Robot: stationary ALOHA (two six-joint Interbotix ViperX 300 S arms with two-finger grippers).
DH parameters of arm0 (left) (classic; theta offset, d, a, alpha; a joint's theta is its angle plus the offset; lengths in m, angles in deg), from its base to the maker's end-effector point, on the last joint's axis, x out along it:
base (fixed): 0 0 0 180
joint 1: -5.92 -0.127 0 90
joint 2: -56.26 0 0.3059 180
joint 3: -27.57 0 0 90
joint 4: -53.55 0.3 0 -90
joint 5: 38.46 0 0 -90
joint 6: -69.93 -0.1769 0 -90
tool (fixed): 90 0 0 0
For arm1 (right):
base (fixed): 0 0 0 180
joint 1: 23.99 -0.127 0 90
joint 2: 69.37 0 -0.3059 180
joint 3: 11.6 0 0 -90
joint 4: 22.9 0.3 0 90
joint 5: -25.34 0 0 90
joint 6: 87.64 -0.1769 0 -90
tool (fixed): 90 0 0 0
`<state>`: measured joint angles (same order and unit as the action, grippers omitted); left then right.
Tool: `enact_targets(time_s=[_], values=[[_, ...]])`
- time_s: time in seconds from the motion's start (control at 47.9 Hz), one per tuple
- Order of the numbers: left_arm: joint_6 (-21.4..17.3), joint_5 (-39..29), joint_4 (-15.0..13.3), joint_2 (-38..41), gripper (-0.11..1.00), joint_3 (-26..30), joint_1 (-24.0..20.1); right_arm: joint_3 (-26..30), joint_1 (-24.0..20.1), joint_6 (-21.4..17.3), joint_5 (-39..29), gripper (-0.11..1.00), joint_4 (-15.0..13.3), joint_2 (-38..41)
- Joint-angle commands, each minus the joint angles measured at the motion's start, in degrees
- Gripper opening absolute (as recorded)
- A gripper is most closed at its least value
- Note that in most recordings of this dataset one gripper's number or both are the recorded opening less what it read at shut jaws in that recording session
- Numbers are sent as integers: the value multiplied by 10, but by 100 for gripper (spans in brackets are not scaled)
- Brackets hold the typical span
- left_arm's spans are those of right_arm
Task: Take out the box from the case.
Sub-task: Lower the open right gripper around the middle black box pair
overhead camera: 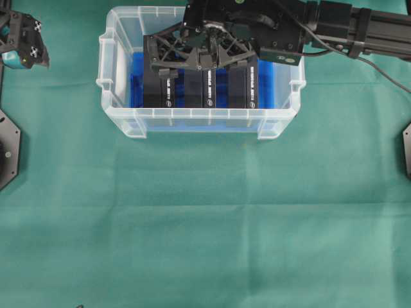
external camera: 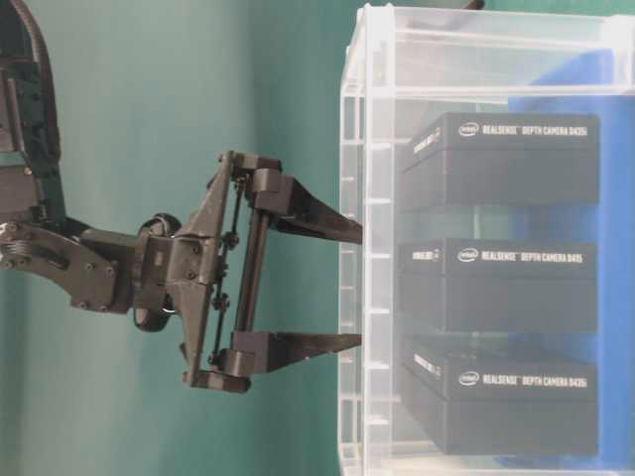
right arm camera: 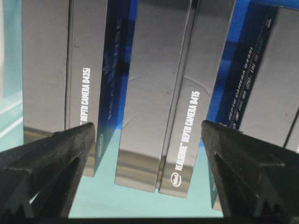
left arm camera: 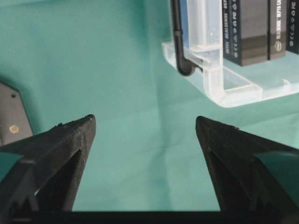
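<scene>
Three black RealSense camera boxes standing on edge side by side in the clear case (overhead camera: 119,122), on its blue lining, at 12 o'clock on the green-covered counter (overhead camera: 205,224). Middle D415 box (right arm camera: 161,102) centred between the wide-open jaws of the right gripper (right arm camera: 148,133), poised above it with nothing held. Left gripper (left arm camera: 145,126) parked at 10 o'clock outside the case, jaws likewise spread and empty. Probably light, stiff cardboard with a smooth, slippery finish; best pinched across the two broad faces near the upper edge, then lifted straight up, narrow gaps to the neighbours permitting.
</scene>
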<state>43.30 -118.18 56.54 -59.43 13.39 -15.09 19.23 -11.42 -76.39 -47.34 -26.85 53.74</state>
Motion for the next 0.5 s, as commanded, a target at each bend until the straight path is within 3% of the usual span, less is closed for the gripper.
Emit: enact_targets(time_s=[0.0,0.48], values=[[-1,3,1,-3,89,6,-1,-1,0,2,11,94,-1,-11],[-1,3,1,0,89,8,-1,-34,5,2,46,94,-4,-11]])
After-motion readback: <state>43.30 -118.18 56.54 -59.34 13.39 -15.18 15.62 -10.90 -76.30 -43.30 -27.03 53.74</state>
